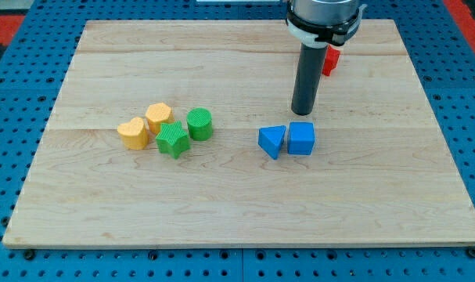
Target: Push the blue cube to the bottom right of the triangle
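Observation:
The blue cube (301,139) sits right of the board's middle, touching the right side of the blue triangle (272,141). My tip (302,113) is just above the cube in the view, a small gap from its top edge. The rod rises from there toward the view's top.
A red block (329,60) sits near the view's top, partly hidden behind the rod. At the left middle stand a yellow heart (133,133), a yellow hexagon-like block (158,117), a green star (173,139) and a green cylinder (199,124). The wooden board (237,211) lies on a blue pegboard.

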`<action>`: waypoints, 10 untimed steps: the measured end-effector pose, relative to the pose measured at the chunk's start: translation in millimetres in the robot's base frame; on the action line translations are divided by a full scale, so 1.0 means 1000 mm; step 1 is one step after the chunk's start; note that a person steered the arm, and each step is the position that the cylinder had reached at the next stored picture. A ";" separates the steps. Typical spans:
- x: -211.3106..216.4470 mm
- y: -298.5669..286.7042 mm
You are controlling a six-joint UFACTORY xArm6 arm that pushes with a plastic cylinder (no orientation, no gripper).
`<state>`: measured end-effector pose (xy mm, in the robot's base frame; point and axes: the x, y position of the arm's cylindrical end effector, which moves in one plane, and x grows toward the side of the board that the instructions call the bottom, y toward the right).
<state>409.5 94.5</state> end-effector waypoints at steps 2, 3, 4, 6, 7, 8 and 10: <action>0.000 -0.002; 0.000 -0.002; 0.000 -0.003; 0.000 -0.002; 0.002 -0.008; 0.071 -0.010; 0.067 0.009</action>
<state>476.7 103.7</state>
